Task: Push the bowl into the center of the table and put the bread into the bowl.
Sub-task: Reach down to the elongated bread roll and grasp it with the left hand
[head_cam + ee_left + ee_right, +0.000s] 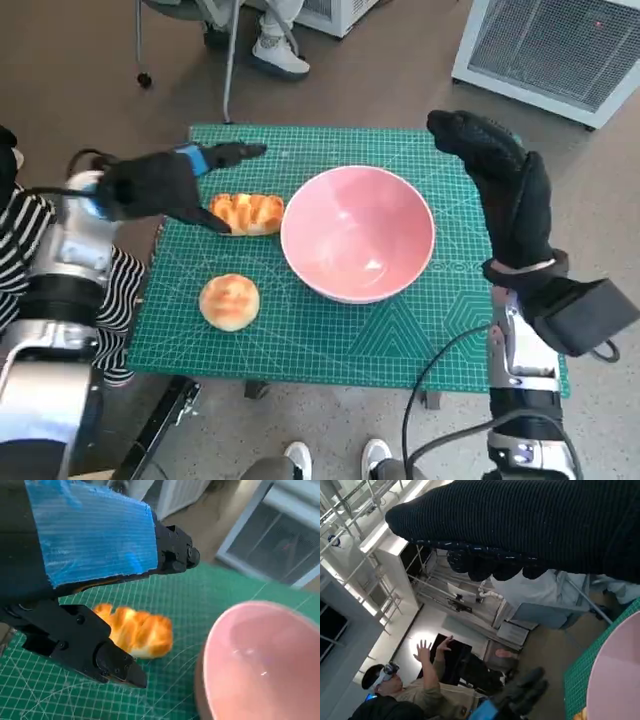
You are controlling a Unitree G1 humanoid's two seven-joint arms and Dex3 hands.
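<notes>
With the pink bowl already near the table's centre, bring your open, empty left hand down around the elongated bread lying at the bowl's nine o'clock, while your right hand hangs open at three o'clock

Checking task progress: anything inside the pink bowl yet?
No. The pink bowl shows only its bare glossy inside. Both breads sit outside on the green mat: the long loaf beside its rim, the round bun nearer the robot.
</notes>
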